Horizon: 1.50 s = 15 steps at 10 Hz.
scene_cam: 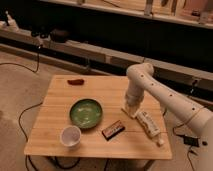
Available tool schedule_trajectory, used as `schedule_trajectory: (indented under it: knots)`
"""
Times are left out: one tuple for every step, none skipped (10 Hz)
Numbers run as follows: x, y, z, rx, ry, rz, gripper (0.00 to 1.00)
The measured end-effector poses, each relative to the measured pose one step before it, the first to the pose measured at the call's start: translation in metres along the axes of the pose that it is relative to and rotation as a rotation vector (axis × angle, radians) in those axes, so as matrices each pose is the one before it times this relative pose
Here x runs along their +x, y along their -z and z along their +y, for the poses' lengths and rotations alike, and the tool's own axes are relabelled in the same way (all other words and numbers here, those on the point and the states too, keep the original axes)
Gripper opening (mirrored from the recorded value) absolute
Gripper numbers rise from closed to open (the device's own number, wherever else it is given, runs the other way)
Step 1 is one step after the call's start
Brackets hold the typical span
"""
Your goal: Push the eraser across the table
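Observation:
The eraser (113, 129), a small dark bar with a tan-orange edge, lies on the light wooden table (55, 130) near the front, right of the white cup (70, 136) and just below the green bowl (86, 112). My gripper (130, 110) hangs at the end of the white arm (165, 97), low over the table's right side. It is above and to the right of the eraser, apart from it, and next to the top of the white tube (149, 124).
A small red object (76, 81) lies at the table's far left edge. Dark shelving and a bench (100, 50) run behind the table. Cables (22, 117) lie on the floor at the left and right.

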<state>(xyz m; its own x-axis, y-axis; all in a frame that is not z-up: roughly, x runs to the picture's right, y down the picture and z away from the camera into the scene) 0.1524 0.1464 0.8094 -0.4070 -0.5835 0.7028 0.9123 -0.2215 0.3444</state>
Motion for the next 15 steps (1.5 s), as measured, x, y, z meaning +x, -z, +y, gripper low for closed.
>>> schedule_trajectory:
  knots:
    - [0.00399,-0.00558,-0.00366,-0.03215,0.02721,0.01241,0.13]
    - [0.00462,-0.00438,-0.006,-0.03249,0.02625,0.02381,0.13]
    - [0.00276,-0.00257,-0.00479,-0.02421,0.01465,0.01701,0.13]
    - [0.00186,-0.00325,-0.00637,-0.03283,0.01768,0.01997,0.13]
    - [0.0005,-0.0021,-0.00375,-0.02401,0.00763,0.01571,0.13]
    - [-0.00113,-0.00242,-0.00424,-0.01363,-0.00139,0.01178,0.13]
    - [-0.0018,-0.00188,-0.00465,0.00137,-0.01038,0.00955,0.13]
    - [-0.00384,-0.00327,-0.00521,0.02137,-0.02161,0.00566,0.13]
    - [-0.00567,-0.00377,-0.0036,0.03192,-0.02899,0.00258,0.13]
    - [-0.00655,-0.00409,-0.00067,0.02782,-0.02807,0.00032,0.13]
    - [-0.0032,-0.00173,0.00202,0.00862,-0.01225,0.00063,0.13]
    - [-0.00354,-0.00099,0.00371,0.0054,-0.01247,0.00077,0.13]
    - [-0.00231,-0.00044,0.004,0.0033,-0.01077,0.00182,0.13]
    - [-0.00153,0.00081,0.0039,0.00231,-0.00684,0.00269,0.13]
    - [-0.00153,0.00007,0.00431,0.01007,-0.00723,0.00414,0.13]
